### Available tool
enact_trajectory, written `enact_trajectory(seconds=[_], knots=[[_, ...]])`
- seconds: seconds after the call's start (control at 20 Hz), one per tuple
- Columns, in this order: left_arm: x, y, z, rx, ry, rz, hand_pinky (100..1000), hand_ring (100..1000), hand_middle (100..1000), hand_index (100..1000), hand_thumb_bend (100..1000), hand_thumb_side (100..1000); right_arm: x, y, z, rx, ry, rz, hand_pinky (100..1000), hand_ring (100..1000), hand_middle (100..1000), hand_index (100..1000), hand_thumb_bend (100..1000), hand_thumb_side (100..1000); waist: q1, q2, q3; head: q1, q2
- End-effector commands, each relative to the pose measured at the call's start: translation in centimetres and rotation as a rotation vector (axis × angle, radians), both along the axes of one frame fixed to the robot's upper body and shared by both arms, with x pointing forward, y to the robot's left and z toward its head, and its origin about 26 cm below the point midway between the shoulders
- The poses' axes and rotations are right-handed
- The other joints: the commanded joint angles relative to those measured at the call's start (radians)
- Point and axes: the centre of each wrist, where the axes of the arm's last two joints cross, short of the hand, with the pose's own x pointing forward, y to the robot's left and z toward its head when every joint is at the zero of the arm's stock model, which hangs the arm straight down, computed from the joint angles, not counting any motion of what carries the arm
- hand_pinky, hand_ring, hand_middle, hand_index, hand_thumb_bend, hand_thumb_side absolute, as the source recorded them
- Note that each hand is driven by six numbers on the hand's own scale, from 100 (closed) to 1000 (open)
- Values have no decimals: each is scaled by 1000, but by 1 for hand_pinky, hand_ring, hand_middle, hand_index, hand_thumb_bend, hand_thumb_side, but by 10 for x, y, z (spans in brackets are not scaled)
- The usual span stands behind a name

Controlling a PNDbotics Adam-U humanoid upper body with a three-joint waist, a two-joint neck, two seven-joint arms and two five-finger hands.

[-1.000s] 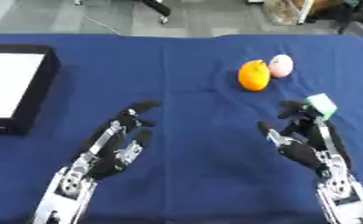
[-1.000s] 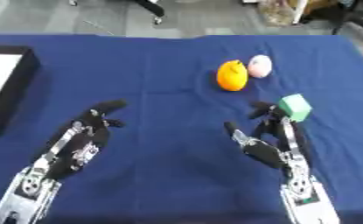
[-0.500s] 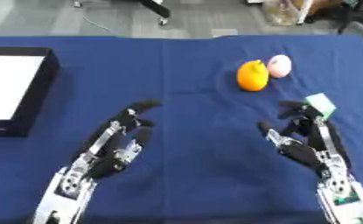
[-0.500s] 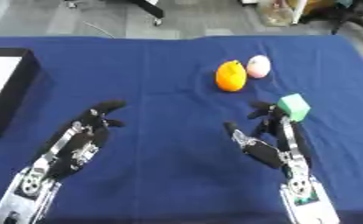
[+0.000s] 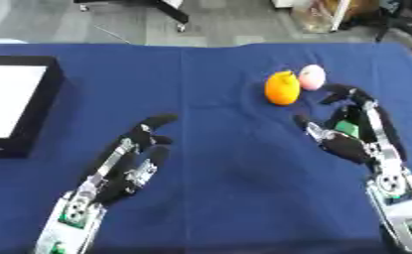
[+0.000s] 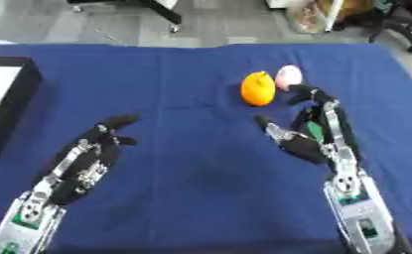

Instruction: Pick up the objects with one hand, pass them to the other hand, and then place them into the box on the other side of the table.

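Showing box [image 5: 18,101] white interior | right eye: only its edge

"What covers your table [image 5: 218,89]?"
"Matt blue cloth, lightly creased. Your box [image 5: 40,104] has matt black walls and a smooth white floor; both hands look black plastic with silvery metal."

An orange fruit [image 5: 281,88] touches a pink, seemingly egg-shaped object [image 5: 311,77]; black box [image 5: 35,106] at left.
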Motion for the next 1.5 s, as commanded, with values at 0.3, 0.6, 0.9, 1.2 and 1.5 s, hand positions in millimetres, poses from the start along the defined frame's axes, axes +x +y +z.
enact_trajectory(seconds=[0.3,0.6,0.9,1.2,1.5], knots=[[-1,0,4,0,-11,-16,814,1000,893,945,175,731,29,-44,27,-208,63,-72,583,492,753,865,646,253,-4,-24,3,-68,-2],[-1,0,3,6,-8,-19,813,1000,893,945,171,739,48,-74,34,-286,174,-97,635,557,796,893,694,224,-4,-26,7,-80,-2],[-2,0,3,7,-7,-19,813,1000,893,946,167,741,66,-103,27,-291,299,-136,646,565,792,895,690,209,-5,-28,12,-77,-2],[-2,0,3,8,-6,-18,813,1000,894,946,164,744,79,-122,18,-284,384,-196,644,546,768,895,676,198,-5,-29,15,-77,-2],[-2,1,3,9,-6,-15,813,1000,894,946,163,747,84,-130,6,-269,433,-226,638,530,748,890,673,195,-5,-28,17,-75,-2]])
